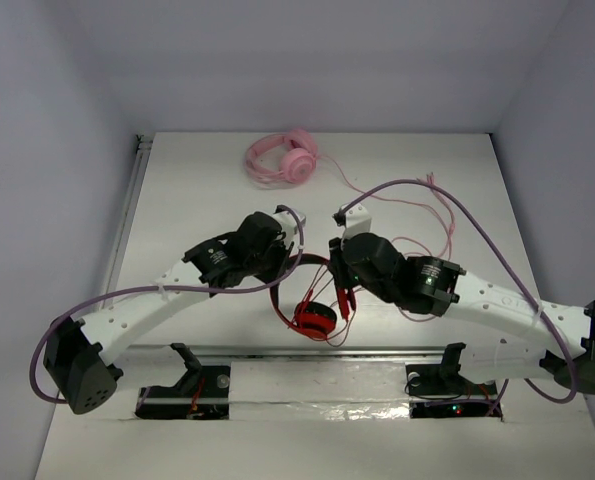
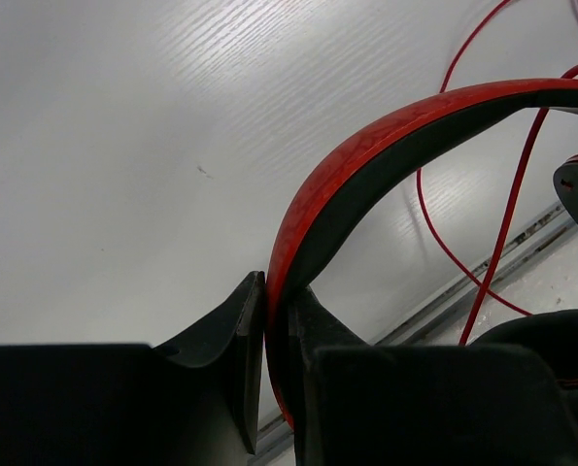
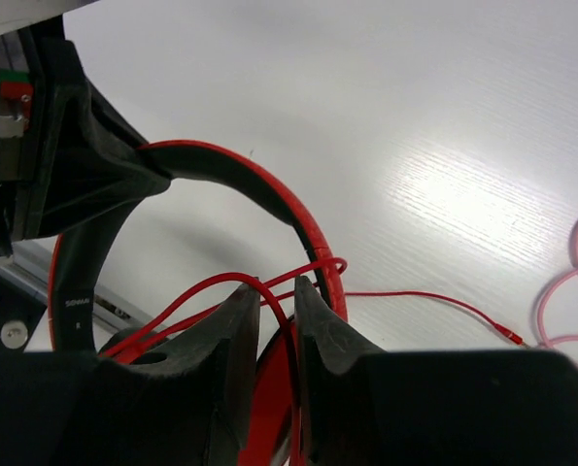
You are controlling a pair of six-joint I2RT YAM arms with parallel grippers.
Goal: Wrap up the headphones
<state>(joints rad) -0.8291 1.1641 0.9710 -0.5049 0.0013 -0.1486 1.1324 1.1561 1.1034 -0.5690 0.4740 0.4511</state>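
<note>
Red-and-black headphones headband (image 2: 386, 146) clamped in left gripper (image 2: 266, 301), lower centre, likely as anchor | right gripper (image 3: 277, 296) jaws narrowly parted, red cable (image 3: 415, 296) threading the gap, probably for winding

White table (image 1: 197, 165), plain pale walls (image 1: 317, 60) on three sides, soft glare on tabletop

White table (image 1: 192, 190); pink headphones (image 1: 287, 158) atop

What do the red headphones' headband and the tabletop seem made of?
The headband looks like glossy red plastic outside (mottled sheen), matte black inside. The tabletop seems white laminate: fine wood-grain texture, soft glare.
</note>
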